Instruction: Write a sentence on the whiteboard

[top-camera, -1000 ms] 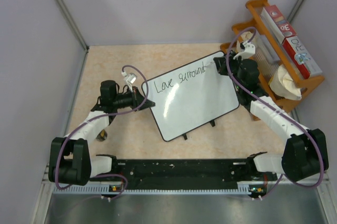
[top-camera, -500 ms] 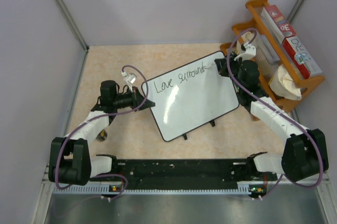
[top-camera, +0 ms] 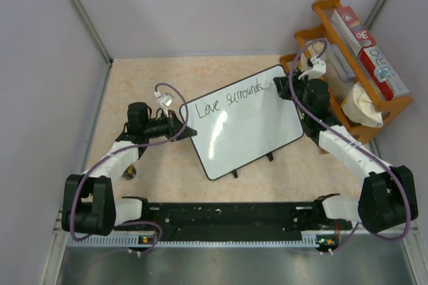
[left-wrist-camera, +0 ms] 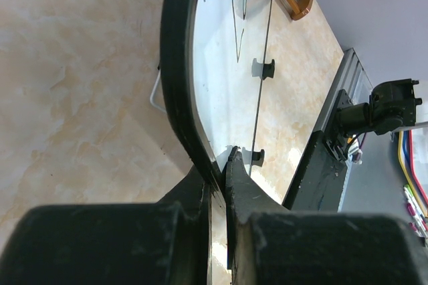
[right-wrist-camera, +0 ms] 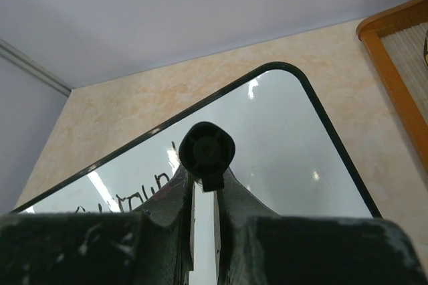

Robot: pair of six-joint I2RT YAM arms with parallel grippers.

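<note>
The whiteboard [top-camera: 249, 128] lies slanted on the tabletop, with "Love surrounds" written along its far edge. My left gripper [top-camera: 188, 130] is shut on the board's left edge; in the left wrist view its fingers [left-wrist-camera: 241, 184] pinch the black frame of the board [left-wrist-camera: 227, 71]. My right gripper [top-camera: 277, 87] is at the board's far right corner, just past the last letter. It is shut on a black marker [right-wrist-camera: 206, 150], whose end cap faces the right wrist camera above the board [right-wrist-camera: 287, 151]. The marker's tip is hidden.
An orange wooden rack [top-camera: 384, 108] with boxes and a paper roll stands close behind the right arm. Purple walls close in the left, back and right. A black rail [top-camera: 227, 217] runs along the near edge between the arm bases.
The right gripper has shifted slightly right along the board's far edge, and "surround" has become "surrounds". The left arm and the board have not moved.
</note>
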